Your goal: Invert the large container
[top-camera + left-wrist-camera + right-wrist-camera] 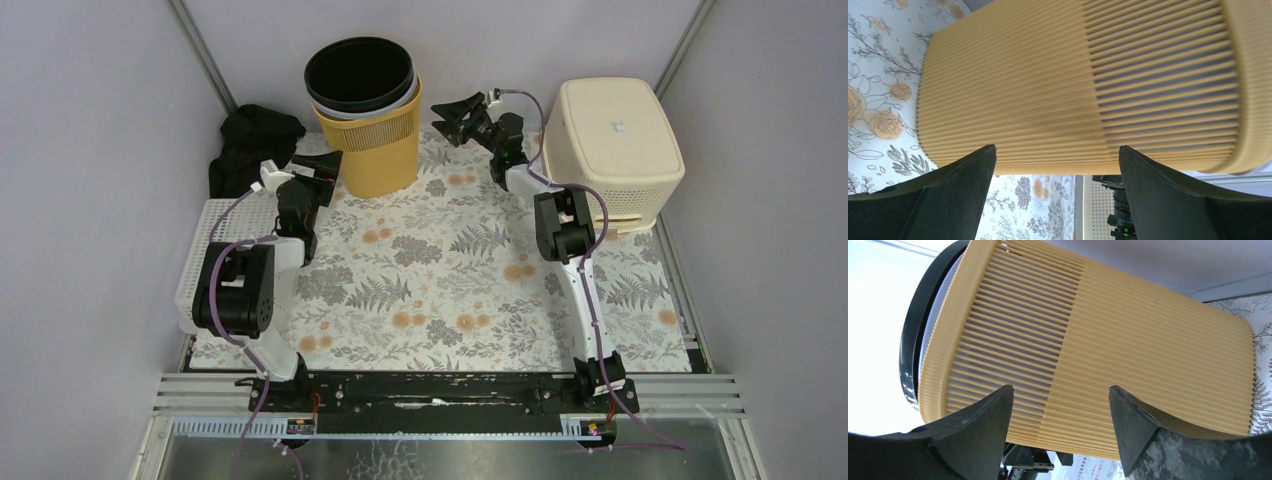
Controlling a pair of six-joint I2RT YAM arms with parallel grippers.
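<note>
The large container (370, 150), a yellow ribbed bin, stands upright on its base at about 11 o'clock on the tabletop (450, 290), which is covered with a floral print. Its mouth faces up, and a black inner liner (358, 75) sits inside it with its rim showing above a pale band. The left hand (322, 170) sits at roughly 8 o'clock from the container, about halfway up its side. It is released, with the two dark fingers spread wide, and in the left wrist view the ribbed wall (1048, 85) fills the gap between them (1056, 155). Whether either fingertip touches the wall cannot be told. The right hand (455, 118) hangs at about 3 o'clock from the container, near the upper part of its wall and a little apart from it. It too is released and grasps nothing. From the right wrist the container (1123, 355) lies across the space between the parted fingers (1060, 388), with the black rim (910, 350) at the left of that view. A cream basket (615, 140) sits at 2 o'clock on the tabletop, just beside the right arm. A white perforated tray (205, 250) lies at 9 o'clock under the left arm, and a black cloth (255, 140) is bunched at 10 o'clock, near the container's left side.
</note>
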